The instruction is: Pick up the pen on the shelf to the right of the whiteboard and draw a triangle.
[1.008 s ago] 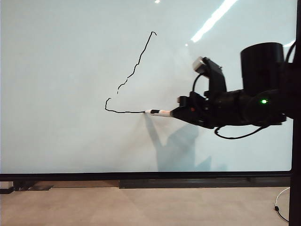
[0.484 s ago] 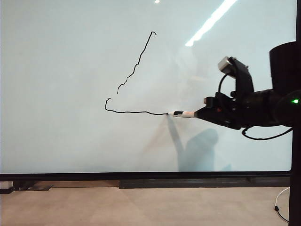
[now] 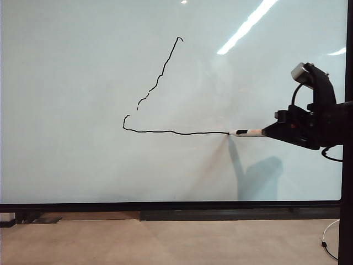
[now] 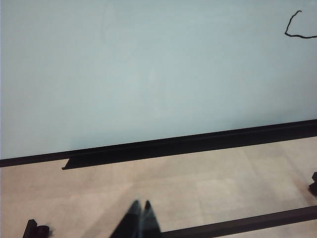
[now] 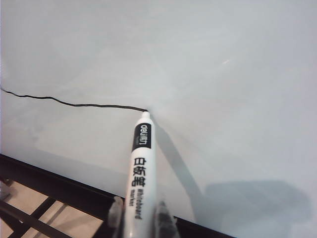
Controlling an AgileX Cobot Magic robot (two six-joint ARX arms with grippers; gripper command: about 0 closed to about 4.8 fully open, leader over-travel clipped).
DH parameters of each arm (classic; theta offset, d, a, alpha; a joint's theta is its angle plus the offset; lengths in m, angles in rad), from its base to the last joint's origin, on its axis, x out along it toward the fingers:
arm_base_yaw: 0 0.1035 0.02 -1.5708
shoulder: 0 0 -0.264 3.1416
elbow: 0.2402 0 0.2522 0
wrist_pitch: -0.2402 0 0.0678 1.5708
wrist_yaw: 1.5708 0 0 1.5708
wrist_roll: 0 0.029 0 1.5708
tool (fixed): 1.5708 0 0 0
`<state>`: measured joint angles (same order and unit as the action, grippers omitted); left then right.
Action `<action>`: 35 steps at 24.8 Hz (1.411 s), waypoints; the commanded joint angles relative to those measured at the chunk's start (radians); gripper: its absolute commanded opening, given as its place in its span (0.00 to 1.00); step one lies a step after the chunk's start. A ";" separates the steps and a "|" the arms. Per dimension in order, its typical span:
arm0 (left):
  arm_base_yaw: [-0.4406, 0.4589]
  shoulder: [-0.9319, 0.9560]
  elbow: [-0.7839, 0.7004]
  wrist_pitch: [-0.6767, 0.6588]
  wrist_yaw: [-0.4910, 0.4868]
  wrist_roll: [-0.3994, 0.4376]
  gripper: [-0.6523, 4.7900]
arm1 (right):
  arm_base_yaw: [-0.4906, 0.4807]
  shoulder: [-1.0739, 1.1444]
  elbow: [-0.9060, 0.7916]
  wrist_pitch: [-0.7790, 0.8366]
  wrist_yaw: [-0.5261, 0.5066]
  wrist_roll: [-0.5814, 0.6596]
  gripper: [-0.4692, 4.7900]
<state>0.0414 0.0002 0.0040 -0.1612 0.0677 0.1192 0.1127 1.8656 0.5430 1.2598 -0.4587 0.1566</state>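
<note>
The right gripper (image 3: 267,132), closed on the pen (image 3: 247,132), has lengthened the triangle's (image 3: 165,88) base toward the whiteboard's (image 3: 66,66) right edge; one side remains. The left gripper (image 4: 140,220) hangs closed, empty.

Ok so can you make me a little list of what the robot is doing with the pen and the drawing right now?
right gripper: shut on the pen, at the right side of the whiteboard
pen: white marker, tip touching the board
triangle: unfinished; one slanted side and the bottom line are drawn, the last side is missing
line end: right at the pen tip
left gripper: shut, holding nothing, pointing toward the whiteboard
</note>
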 commanded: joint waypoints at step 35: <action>0.000 0.000 0.003 -0.003 0.004 0.001 0.11 | 0.422 -0.357 0.166 -0.128 0.459 0.460 0.08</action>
<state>0.0410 0.0002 0.0040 -0.1612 0.0681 0.1192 0.5339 1.5135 0.7025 1.1301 -0.0093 0.5957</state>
